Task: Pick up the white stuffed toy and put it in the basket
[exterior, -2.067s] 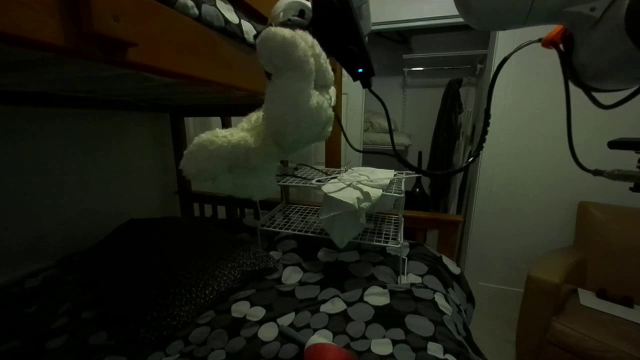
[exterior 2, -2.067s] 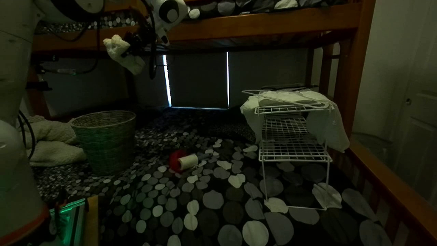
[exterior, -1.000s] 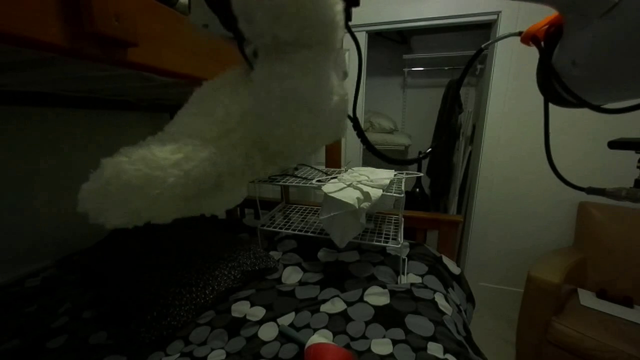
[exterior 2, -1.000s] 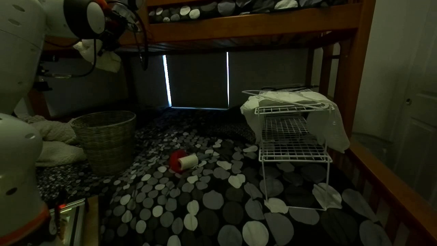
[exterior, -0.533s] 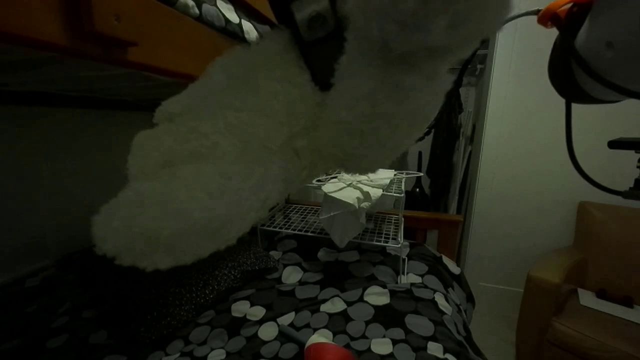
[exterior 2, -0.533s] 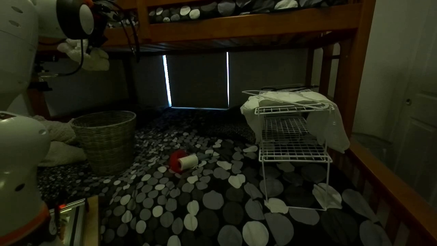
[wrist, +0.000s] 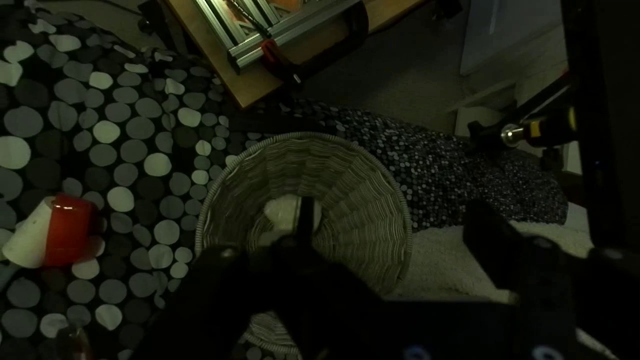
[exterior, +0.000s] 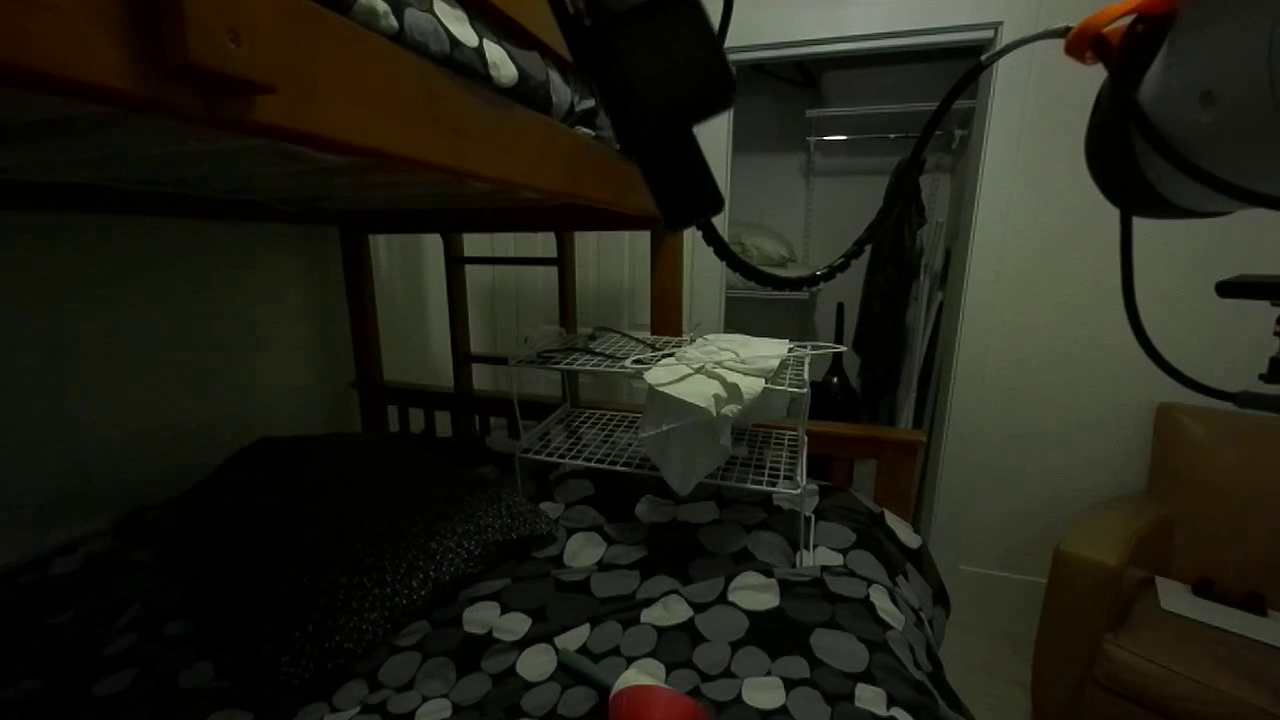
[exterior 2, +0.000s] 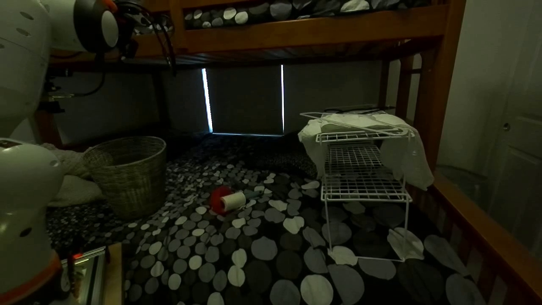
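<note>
The basket (wrist: 360, 210) is round and woven, standing on the bed; an exterior view shows the same basket (exterior 2: 135, 186), tipped slightly. Down inside it, in the wrist view, lies the cream-white stuffed toy (wrist: 281, 212), partly covered by a dark finger of my gripper. Neither exterior view shows the toy. My gripper (wrist: 392, 205) is over the basket, its jaws wide apart and nothing between them. One finger (wrist: 306, 220) crosses the basket's opening; the other finger (wrist: 487, 240) is past the rim, over a pale fleecy cloth.
The pale fleecy cloth (wrist: 445, 260) lies beside the basket. A red and white object (wrist: 67, 232) is on the dotted bedding. A white wire rack (exterior 2: 364, 169) with white cloth stands farther off. The upper bunk's wooden rail (exterior 2: 322, 34) runs overhead. A wooden board (wrist: 255, 90) holds metal profiles.
Half a second ago the toy hung from my gripper; now it is let go and in the basket. The jaws have opened, and the basket has shifted and tipped slightly.
</note>
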`<action>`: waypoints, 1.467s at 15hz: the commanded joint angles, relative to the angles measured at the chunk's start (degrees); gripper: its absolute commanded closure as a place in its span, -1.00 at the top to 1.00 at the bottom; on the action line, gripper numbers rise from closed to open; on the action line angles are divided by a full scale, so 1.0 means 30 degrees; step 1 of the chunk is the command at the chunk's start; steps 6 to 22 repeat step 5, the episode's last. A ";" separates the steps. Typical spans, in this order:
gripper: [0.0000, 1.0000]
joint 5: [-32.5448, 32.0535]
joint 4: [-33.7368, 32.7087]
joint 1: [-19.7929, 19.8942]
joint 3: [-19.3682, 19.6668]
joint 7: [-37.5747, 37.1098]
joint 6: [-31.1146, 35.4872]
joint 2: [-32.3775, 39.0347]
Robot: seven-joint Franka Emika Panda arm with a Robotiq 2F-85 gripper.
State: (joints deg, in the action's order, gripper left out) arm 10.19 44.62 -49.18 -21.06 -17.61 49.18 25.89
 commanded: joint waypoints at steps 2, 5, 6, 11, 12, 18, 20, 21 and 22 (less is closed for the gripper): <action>1.00 0.1003 0.0046 0.0377 0.0517 -0.3997 -0.0409 -0.0405; 1.00 0.0541 -0.0087 0.0352 0.0345 -0.3346 -0.0096 -0.0140; 1.00 0.0541 -0.0087 0.0352 0.0345 -0.3346 -0.0096 -0.0140; 1.00 0.0541 -0.0087 0.0352 0.0345 -0.3346 -0.0096 -0.0140; 1.00 0.0541 -0.0087 0.0352 0.0345 -0.3346 -0.0096 -0.0140; 1.00 0.0541 -0.0087 0.0352 0.0345 -0.3346 -0.0096 -0.0140; 1.00 0.0541 -0.0087 0.0352 0.0345 -0.3346 -0.0096 -0.0140; 1.00 0.0541 -0.0087 0.0352 0.0345 -0.3346 -0.0096 -0.0140; 1.00 0.0541 -0.0087 0.0352 0.0345 -0.3346 -0.0096 -0.0140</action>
